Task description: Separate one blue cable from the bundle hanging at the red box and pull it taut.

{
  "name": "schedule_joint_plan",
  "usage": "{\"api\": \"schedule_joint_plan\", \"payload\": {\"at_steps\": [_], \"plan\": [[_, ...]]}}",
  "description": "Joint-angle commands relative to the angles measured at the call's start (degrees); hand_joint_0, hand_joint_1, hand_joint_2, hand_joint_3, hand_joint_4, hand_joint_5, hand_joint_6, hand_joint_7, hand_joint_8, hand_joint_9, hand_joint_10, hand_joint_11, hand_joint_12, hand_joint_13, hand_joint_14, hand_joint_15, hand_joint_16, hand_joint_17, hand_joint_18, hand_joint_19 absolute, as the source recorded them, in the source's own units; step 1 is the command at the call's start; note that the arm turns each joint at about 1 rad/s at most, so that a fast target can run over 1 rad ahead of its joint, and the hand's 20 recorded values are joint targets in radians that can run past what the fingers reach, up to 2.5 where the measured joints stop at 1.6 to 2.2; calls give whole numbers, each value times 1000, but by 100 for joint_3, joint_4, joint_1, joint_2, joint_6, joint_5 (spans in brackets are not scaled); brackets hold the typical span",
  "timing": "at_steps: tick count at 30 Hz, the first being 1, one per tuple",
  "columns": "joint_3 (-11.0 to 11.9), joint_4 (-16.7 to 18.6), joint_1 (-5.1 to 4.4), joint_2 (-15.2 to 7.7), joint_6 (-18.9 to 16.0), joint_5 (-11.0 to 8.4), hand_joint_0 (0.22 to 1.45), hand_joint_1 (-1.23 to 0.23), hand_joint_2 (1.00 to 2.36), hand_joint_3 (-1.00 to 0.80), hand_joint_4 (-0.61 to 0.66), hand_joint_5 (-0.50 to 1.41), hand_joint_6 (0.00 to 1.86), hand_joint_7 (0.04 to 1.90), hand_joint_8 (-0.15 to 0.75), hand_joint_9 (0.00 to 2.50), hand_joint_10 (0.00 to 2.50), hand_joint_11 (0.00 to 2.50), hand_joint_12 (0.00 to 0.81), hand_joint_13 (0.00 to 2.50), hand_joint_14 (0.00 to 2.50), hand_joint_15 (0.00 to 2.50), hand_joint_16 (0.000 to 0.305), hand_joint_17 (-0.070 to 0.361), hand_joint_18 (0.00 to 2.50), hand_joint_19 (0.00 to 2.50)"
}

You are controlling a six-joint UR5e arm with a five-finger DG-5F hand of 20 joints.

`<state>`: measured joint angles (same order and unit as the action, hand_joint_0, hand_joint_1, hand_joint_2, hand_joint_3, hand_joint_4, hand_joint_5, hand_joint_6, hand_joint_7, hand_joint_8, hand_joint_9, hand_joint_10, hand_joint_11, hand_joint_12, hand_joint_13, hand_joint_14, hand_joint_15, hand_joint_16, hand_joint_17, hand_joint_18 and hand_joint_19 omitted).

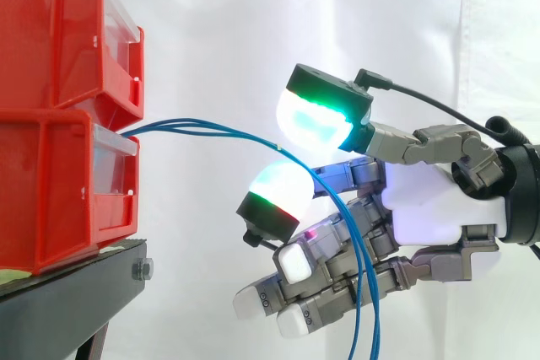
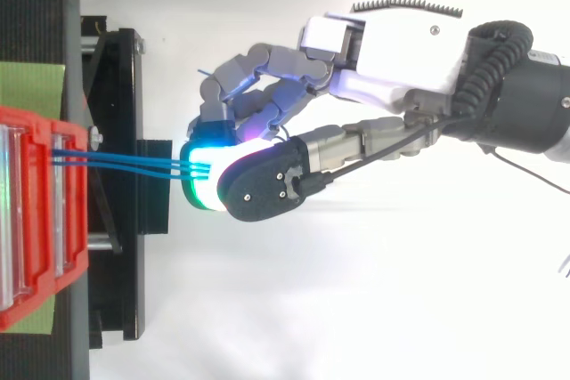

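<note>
Sideways on, the blue cables (image 1: pixel 219 131) come out from between the upper red bin (image 1: pixel 59 40) and the lower red bin (image 1: pixel 59 191), which are stacked on the black bench (image 1: pixel 67 301) at the left. They run to the right almost level and close together. Then they bend over, drop through the robot hand (image 1: pixel 422 200) and hang on below it, out of view. The robot hand reaches in from the right, apart from the bins, and the bend of the cables falls within it. Whether it grips any strand I cannot tell. One strand hangs parted from the others below the hand, and the loose arc suggests none is taut. To the right and above there is only white curtain (image 1: pixel 253 14), so I judge that a pull away from the bins, along the cables' run, has free room.

From above, the cables (image 2: pixel 125 165) show as three strands side by side. They lie straight from the red bins (image 2: pixel 36 220), over the edge of the bench (image 2: pixel 111 86), to the robot hand (image 2: pixel 401 42), and pass under it. Their long axis runs left to right, roughly in line with the arm. The nearest edge is the bench's, and it stands apart from the robot hand.
</note>
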<state>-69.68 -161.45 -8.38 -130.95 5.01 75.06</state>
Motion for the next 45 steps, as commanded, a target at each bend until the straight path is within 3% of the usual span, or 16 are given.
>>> {"api": "schedule_joint_plan", "payload": {"at_steps": [1,3,7,11,16,22,24,32,37,45], "plan": [[-2,-27,12,-1,0,44,615,-479,1000,-500,99,-164,898,1086,317,976,18,537,276,526,5,135,33,75,469,281],[-2,-27,3,-1,9,44,616,-599,1015,-329,112,-166,909,1128,322,970,20,554,277,526,5,131,33,75,472,265],[-2,-9,12,-1,9,62,611,-706,1021,-215,143,-167,916,1144,326,969,17,572,280,527,5,131,33,75,478,260],[7,-27,12,-1,9,62,658,-813,1024,-148,111,-169,909,1320,329,967,17,581,284,530,5,124,34,77,490,251],[7,-27,39,34,62,97,752,-852,1015,-323,50,-181,929,1325,327,960,17,589,284,530,5,120,35,79,497,253],[7,-35,56,166,360,123,796,-853,1000,-492,40,-185,916,1409,329,960,17,582,283,529,5,111,35,79,498,249],[-2,-79,65,219,422,123,814,-849,1000,-500,58,-183,915,1517,330,969,17,593,283,529,4,104,35,79,499,251],[7,-475,74,271,448,176,788,-859,1000,-500,60,-178,933,1467,324,996,18,601,277,551,4,96,35,78,541,231],[7,-536,91,271,457,246,752,-885,1000,-500,85,-166,932,1480,323,1017,18,600,273,561,4,105,34,77,553,237],[7,-536,109,271,457,255,688,-951,1000,-500,107,-153,934,1325,319,1044,20,608,270,575,5,124,33,75,560,257]]}}
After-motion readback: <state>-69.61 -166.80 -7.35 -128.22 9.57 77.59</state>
